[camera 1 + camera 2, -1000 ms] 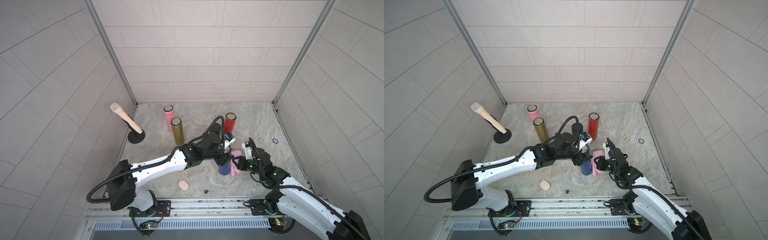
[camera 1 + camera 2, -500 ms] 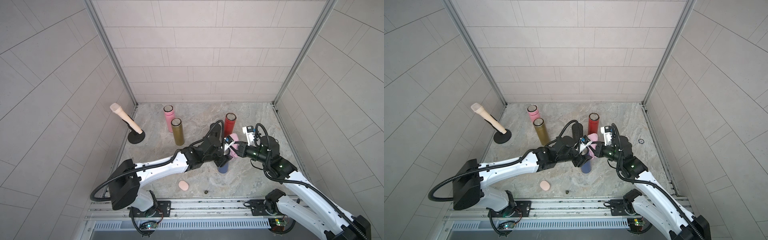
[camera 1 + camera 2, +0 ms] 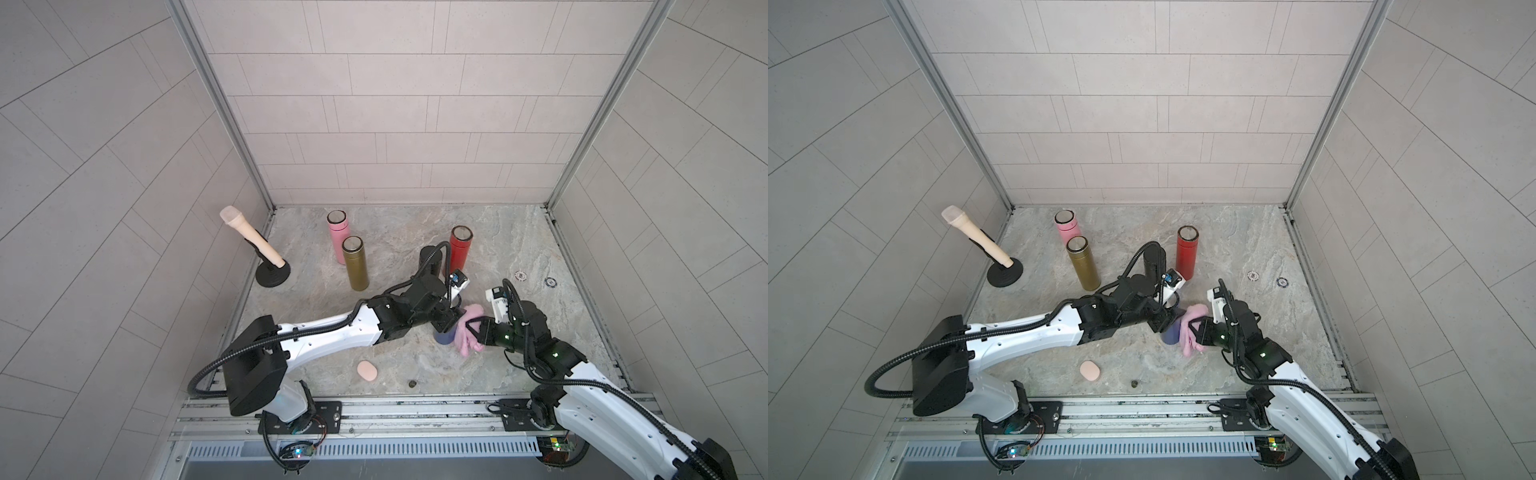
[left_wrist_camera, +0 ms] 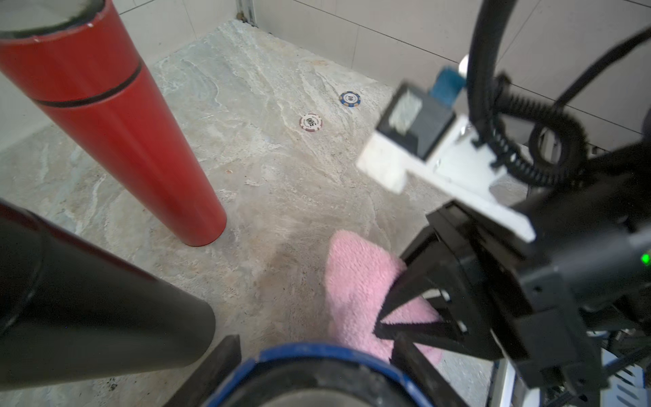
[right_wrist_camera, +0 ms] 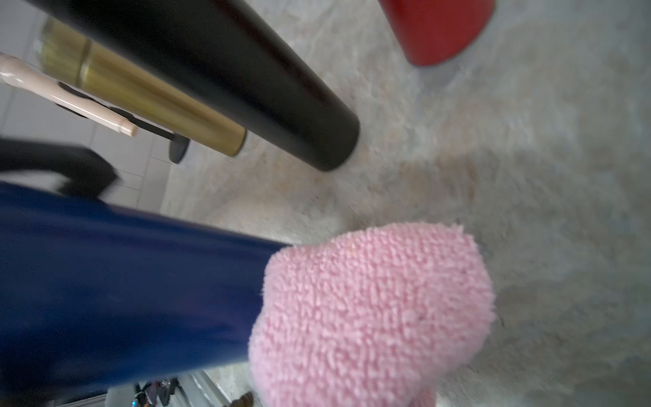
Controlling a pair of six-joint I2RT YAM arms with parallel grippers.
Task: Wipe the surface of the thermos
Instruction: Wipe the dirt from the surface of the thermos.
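Left wrist view looks down on the round rim of the blue thermos (image 4: pixel 317 354). The left gripper (image 4: pixel 318 366) has one black finger on each side of that rim and holds the thermos by its top. The pink cloth (image 4: pixel 355 282) is fluffy and is pressed on the side of the thermos. The right gripper (image 4: pixel 385 319) is pinched tight on the cloth.

In both top views the blue thermos is held upright over the stone floor (image 3: pixel 519 241). It is a bit right of the middle of the frame and in the lower half. The cloth is on its right side, and some of it hangs down to the floor. The right wrist view is a little blurry, but it shows the cloth right up against the blue side.

Higher in the frame stands a red thermos (image 3: pixel 459 253). A black thermos (image 3: pixel 428 259) is just left of it, partly hidden by a cable. Farther left, a gold thermos (image 3: pixel 355 266) and a pink thermos (image 3: pixel 337 232) stand close together. A tan microphone (image 3: pixel 249 241) leans on a black stand at the left edge of the floor. Two small chips (image 3: pixel 520 275) lie to the right of the red thermos. A peach oval thing (image 3: pixel 367 370) lies low in the frame, near the metal rail.
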